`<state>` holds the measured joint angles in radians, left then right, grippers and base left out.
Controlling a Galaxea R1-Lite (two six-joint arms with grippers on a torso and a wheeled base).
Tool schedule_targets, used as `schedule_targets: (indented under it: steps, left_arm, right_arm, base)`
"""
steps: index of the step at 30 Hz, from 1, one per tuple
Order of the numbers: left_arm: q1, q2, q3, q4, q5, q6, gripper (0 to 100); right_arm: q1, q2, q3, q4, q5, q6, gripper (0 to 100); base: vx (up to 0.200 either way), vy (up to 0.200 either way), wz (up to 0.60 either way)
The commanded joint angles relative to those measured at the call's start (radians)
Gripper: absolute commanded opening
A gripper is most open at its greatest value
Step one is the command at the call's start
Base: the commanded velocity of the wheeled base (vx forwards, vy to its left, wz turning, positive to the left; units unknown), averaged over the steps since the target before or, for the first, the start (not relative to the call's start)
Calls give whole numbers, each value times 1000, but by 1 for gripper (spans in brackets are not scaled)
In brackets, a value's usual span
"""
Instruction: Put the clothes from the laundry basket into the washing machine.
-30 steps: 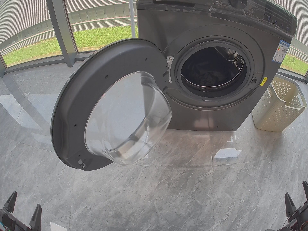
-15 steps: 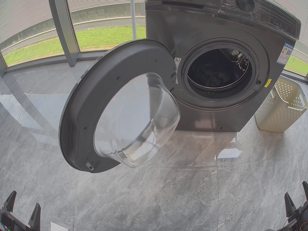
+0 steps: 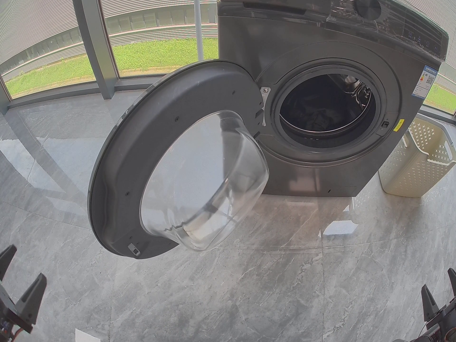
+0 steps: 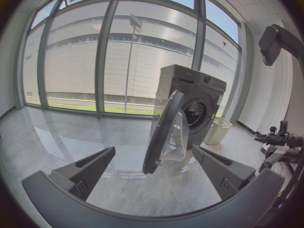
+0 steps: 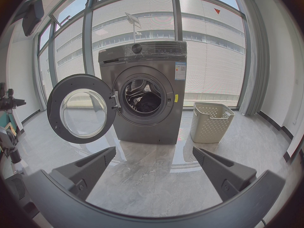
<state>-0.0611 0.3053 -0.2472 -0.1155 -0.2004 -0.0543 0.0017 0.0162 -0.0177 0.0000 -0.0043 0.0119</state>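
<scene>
washing machine (image 3: pixel 294 39) door (image 3: pixel 142 143) open, dark clothes (image 5: pixel 147 102) inside, laundry basket (image 3: pixel 413 167) beside it

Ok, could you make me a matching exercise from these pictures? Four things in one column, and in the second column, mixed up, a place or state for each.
Things:
1. door
2. basket
3. dark clothes
4. washing machine

Places or states:
A. lying inside the drum
B. cream, on the floor to the right of the machine
C. standing before the windows
D. swung wide open

Pairs: 1-D, 2-B, 3-A, 4-C.
</scene>
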Motion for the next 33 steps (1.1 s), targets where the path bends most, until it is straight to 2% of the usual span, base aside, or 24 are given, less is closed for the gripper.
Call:
schedule_targets:
  steps: [1,5,11,13,19,24,26,27,30,33]
  left_arm:
    - [-60,523,-133,-181,-189,-15,100]
    - [-63,669,-167,-260,-209,-4,100]
    - [-63,833,-218,-369,-266,2,100]
    - [-72,911,-241,-437,-280,2,100]
    - [-204,991,-248,-512,-295,1,100]
    - [-365,951,-234,-518,-295,-19,100]
    - [-391,934,-230,-518,-294,-24,100]
    - [-448,887,-218,-516,-289,-50,100]
    - [-505,822,-210,-500,-274,-78,100]
    - [-502,801,-204,-493,-243,-76,100]
  right_arm:
    - [0,-16,18,2,0,0,100]
    - [0,-16,18,0,0,0,100]
    - [1,-16,18,0,-2,0,100]
    - [1,-16,18,0,-2,0,100]
    - [1,-16,18,0,0,0,100]
    - [1,-16,18,0,-2,0,100]
    - [1,-16,18,0,-2,0,100]
    - [1,-16,18,0,-2,0,100]
    - [1,-16,18,0,-2,0,100]
    - [1,-16,18,0,-2,-1,100]
  base:
    - [0,0,0]
    - [0,0,0]
    - [0,0,0]
    - [0,0,0]
    - [0,0,0]
    - [0,0,0]
    - [0,0,0]
    - [0,0,0]
    - [0,0,0]
    - [0,0,0]
